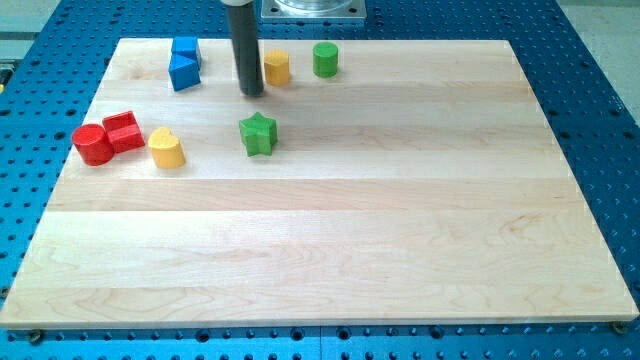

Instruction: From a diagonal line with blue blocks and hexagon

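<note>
Early stage, I'd say: the two blue blocks [184, 62] sit touching at the wooden board [330, 250]'s top left, the yellow hexagon block [277, 67] just right of my tip [252, 93]. No line yet. Next move probably needs nudging the hexagon into a slant with the blues. No pincer fitted; the rod holds nothing, touching no block I can tell.
</note>
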